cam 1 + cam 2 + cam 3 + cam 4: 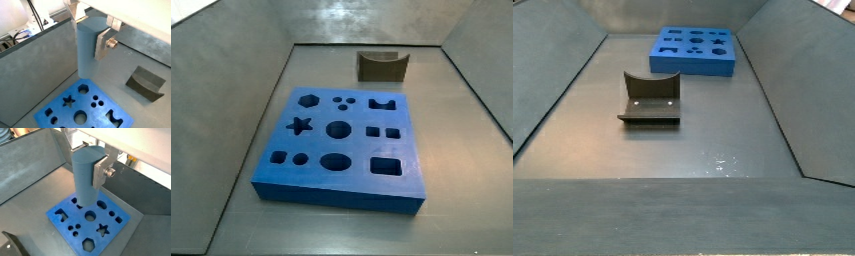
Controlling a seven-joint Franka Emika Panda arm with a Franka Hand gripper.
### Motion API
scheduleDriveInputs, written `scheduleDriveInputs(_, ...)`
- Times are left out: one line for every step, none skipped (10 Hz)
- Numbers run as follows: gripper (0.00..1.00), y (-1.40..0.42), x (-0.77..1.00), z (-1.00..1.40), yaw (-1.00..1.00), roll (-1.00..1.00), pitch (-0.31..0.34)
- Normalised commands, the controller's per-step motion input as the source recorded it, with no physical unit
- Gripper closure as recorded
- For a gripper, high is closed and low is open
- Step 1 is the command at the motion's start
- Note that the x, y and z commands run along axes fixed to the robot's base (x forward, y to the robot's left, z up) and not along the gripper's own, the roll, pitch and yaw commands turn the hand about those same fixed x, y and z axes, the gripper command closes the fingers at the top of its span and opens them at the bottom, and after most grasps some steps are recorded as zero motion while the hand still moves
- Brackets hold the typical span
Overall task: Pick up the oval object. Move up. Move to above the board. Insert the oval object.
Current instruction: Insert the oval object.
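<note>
One claw (93, 31), grey-walled enclosure (251, 90).

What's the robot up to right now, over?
Gripper shut on oval object, high above the board. Peg not yet inserted. Olive-brown block off to the side, not in the way.

**No readable text in my feeds**

I find no lettering, numbers, brand marks or signs in any view. The board (338, 140) carries only shaped holes, no labels. The oval object (87, 175), clamped in the claw (90, 158) above the board in both wrist views, is plain and unmarked. The olive-brown block (651, 98), well apart from the board, has bare faces too.
</note>
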Motion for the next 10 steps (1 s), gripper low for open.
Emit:
scheduleDriveInputs(1.0,-0.16,0.0,-0.27,-0.97,0.0,0.0)
scheduleDriveInputs(1.0,0.0,0.0,-0.33,-1.0,0.0,0.0)
scheduleDriveInputs(1.0,0.0,0.0,-0.34,-1.0,0.0,0.0)
scheduleDriveInputs(1.0,0.0,0.0,-0.34,-1.0,0.0,0.0)
scheduleDriveInputs(1.0,0.0,0.0,-0.34,-1.0,0.0,-0.001)
scheduleDriveInputs(1.0,0.0,0.0,-0.35,-1.0,0.0,0.0)
scheduleDriveInputs(1.0,0.0,0.0,-0.36,-1.0,0.0,0.0)
scheduleDriveInputs(1.0,0.0,0.0,-0.36,-1.0,0.0,-0.001)
scheduleDriveInputs(1.0,0.0,0.0,-0.36,-1.0,0.0,0.0)
scheduleDriveInputs(1.0,0.0,0.0,-0.36,-1.0,0.0,0.0)
